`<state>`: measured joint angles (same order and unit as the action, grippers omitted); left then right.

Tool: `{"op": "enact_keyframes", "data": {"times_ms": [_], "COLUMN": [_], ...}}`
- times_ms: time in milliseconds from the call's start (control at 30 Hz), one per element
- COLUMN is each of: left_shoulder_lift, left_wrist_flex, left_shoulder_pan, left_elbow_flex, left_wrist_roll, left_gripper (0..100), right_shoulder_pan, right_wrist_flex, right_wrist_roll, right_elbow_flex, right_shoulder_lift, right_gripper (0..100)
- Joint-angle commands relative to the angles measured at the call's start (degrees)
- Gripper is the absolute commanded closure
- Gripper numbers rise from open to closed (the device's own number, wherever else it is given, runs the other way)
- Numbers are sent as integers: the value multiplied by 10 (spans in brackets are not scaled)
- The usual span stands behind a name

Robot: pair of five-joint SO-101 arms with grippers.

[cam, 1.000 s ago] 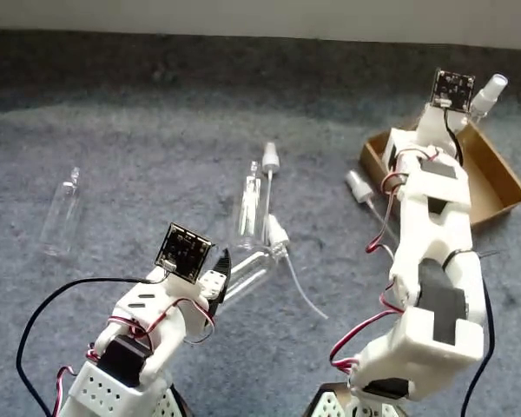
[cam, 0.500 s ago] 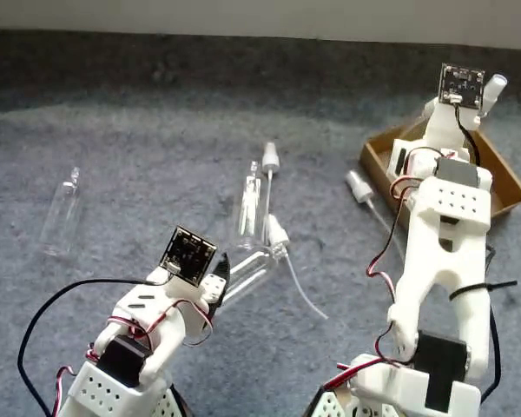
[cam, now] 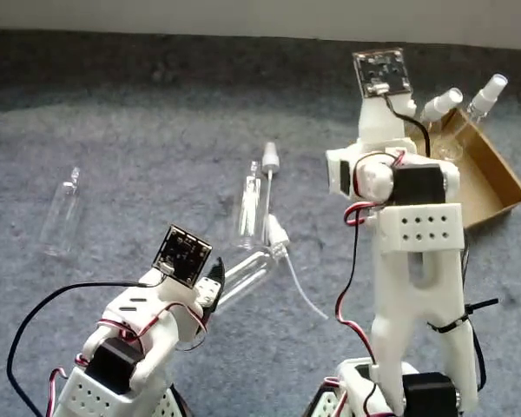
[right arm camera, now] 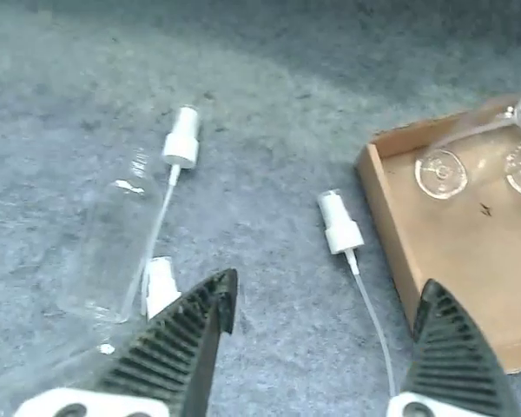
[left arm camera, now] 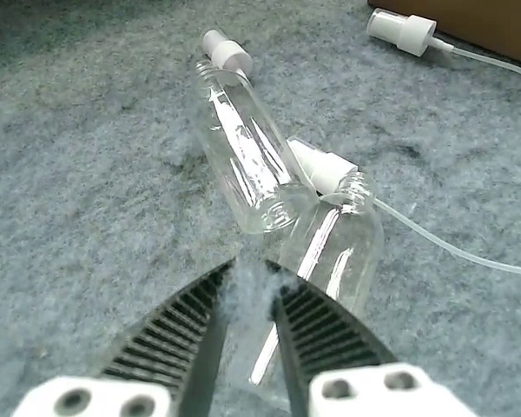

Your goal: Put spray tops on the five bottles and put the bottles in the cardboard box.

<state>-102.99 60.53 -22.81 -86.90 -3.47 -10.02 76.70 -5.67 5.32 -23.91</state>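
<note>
We judge the step in hand to be picking up the loose spray top (right arm camera: 339, 230) that lies just beside the cardboard box (right arm camera: 378, 208). The right jaws hang wide open above it. We would close on its white head, not on the thin tube (which would likely bend), and keep the outer jaw off the box wall.

The left jaws are closed over the base end of a lying bottle (left arm camera: 334, 252). They do not pinch it. Its open neck looks like the place to feed the tube.

A second spray top (left arm camera: 321, 165) crowds that neck and touches it. Another bottle (left arm camera: 243, 156) lies there too, with a third top (left arm camera: 226, 52) at its far end. A further bare bottle (cam: 61, 217) lies well apart on the bench, and two capped bottles (cam: 441, 102) stand in the box.
</note>
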Motion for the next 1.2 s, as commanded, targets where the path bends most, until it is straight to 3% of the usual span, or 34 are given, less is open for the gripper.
{"op": "enact_keyframes", "data": {"times_ms": [0, 200, 433, 667, 800, 933, 1167], "left_shoulder_lift": [5, 5, 5, 6, 10, 10, 6], "left_wrist_flex": [8, 20, 42, 119, 119, 128, 156], "left_shoulder_pan": [15, 67, 170, 307, 404, 473, 577], "left_elbow_flex": [51, 81, 141, 136, 135, 128, 56], "left_wrist_roll": [2, 2, 11, 164, 245, 251, 250], "left_gripper": [994, 994, 992, 986, 874, 806, 858], "right_shoulder_pan": [-44, -110, -129, -154, -156, -178, -250], "right_wrist_flex": [30, 29, 29, -24, -64, -131, -156], "right_wrist_roll": [17, 24, 76, 84, 84, 82, 80], "right_elbow_flex": [-70, -73, -49, 54, 132, 196, 175], "right_shoulder_lift": [-27, -26, -27, -27, -32, -29, -27], "right_gripper": [708, 708, 708, 708, 708, 708, 709]}}
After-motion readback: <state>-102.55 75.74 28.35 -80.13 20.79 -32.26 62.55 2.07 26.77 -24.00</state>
